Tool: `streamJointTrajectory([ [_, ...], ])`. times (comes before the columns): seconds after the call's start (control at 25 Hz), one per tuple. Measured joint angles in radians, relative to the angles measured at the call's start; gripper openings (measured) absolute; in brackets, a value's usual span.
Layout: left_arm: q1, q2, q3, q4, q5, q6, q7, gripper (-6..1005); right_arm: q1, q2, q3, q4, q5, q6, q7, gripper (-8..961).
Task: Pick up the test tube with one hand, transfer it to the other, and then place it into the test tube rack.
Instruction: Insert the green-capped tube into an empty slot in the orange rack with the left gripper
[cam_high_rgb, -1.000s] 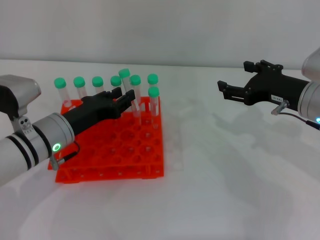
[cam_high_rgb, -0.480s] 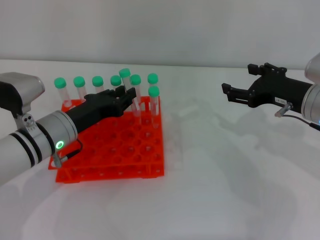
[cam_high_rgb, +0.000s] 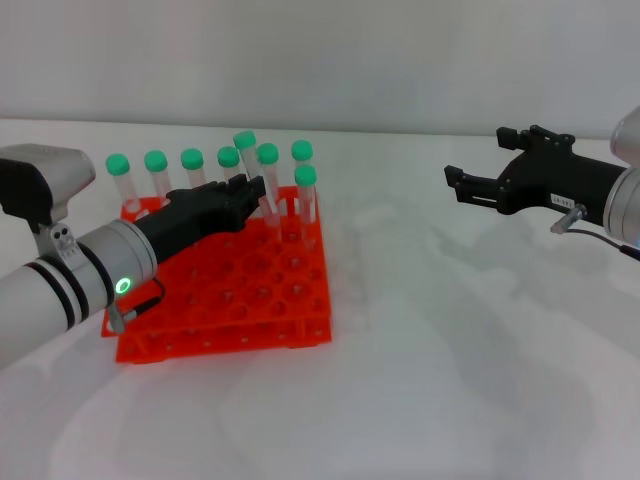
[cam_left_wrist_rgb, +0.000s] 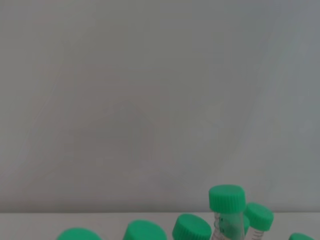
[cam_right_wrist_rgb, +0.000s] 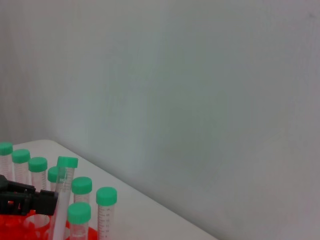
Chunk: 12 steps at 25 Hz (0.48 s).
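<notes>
A: Tube first: where is it sitting?

B: The test tube is standing nearly upright over the far edge of the test tube rack, leaning a little, its green cap riding above the seven other tubes. The left gripper is pinching its clear body well below the cap, reaching in from the rack's left side.

A: So which way does the move go?

B: Straight down, I'd judge. The long axis is still slightly tilted and the round bottom is pointing at the grid of holes, so it needs lining up with a free hole.

A: Materials?

B: Slim, smooth clear plastic; the rack is glossy orange-red, two-tiered.

A: And the other arm?

B: The right gripper is hovering well apart over the table's right side, fingers spread, empty.
</notes>
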Motion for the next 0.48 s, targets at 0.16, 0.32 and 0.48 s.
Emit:
streamJointTrajectory([
  [0.16,-0.004,0.0,0.007,0.0,0.001,-0.001,0.006,247,0.0,-0.001,0.006,0.0,-0.001,0.0,0.0,858],
  [0.32,-0.006,0.002,0.035,0.0,0.001,-0.003,0.014,233,0.0,-0.001,0.008,0.001,-0.002,0.0,0.0,858],
  [0.48,-0.006,0.001,0.074,0.0,0.001,-0.004,0.043,219,0.0,-0.002,0.008,0.003,-0.004,0.0,0.0,858],
])
